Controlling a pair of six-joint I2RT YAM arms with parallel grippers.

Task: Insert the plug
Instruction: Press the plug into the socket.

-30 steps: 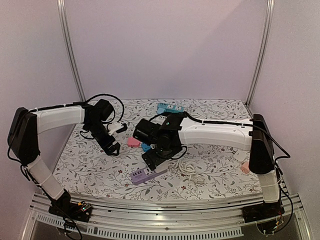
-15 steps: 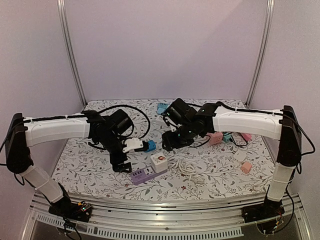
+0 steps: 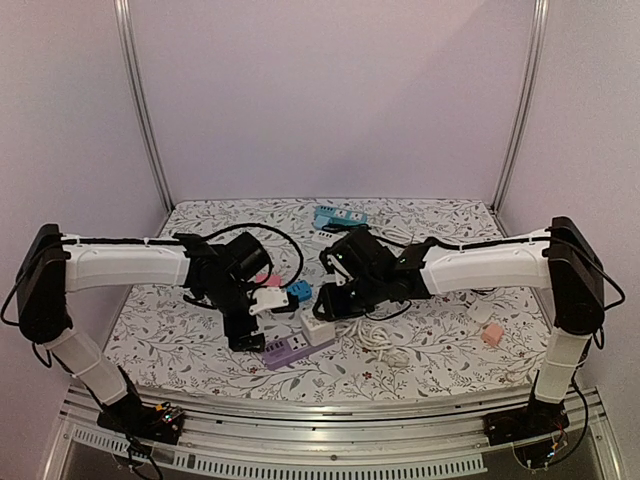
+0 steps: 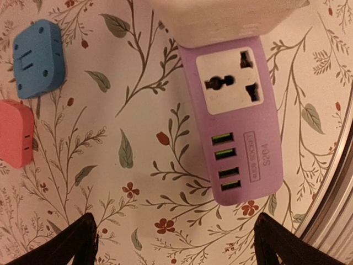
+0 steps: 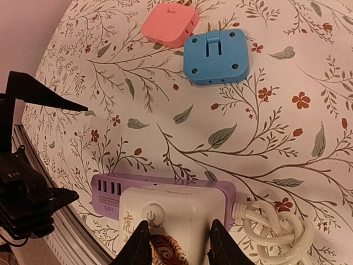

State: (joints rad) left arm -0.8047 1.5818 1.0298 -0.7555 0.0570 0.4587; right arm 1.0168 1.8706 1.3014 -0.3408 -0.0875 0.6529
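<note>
The plug (image 5: 165, 207) is a white block with rounded corners, a round power button on its face and some brown print below that. A white cord (image 5: 270, 232) leaves the end of the purple strip and lies coiled just beside it. The plug sits on one end of the purple strip (image 4: 234, 110), near the front middle of the table (image 3: 440, 350). The free part of the strip shows one universal socket and four USB ports with green insides.

The right gripper (image 5: 179, 226) hangs right over the plug. Its fingers stand fairly close together across the plug's face. Whether they clamp it cannot be told.

The left gripper (image 4: 175, 221) hovers over the strip's free end, jaws spread wide, holding nothing.

By count there are:
- one white plug
- one purple strip
- one coiled cord
- one blue adapter (image 5: 215, 57) and one pink adapter (image 5: 169, 25), lying side by side on the cloth beyond the strip
- one teal strip (image 3: 338, 216) at the back edge
- one small pink piece (image 3: 490, 335) near the right arm
</note>
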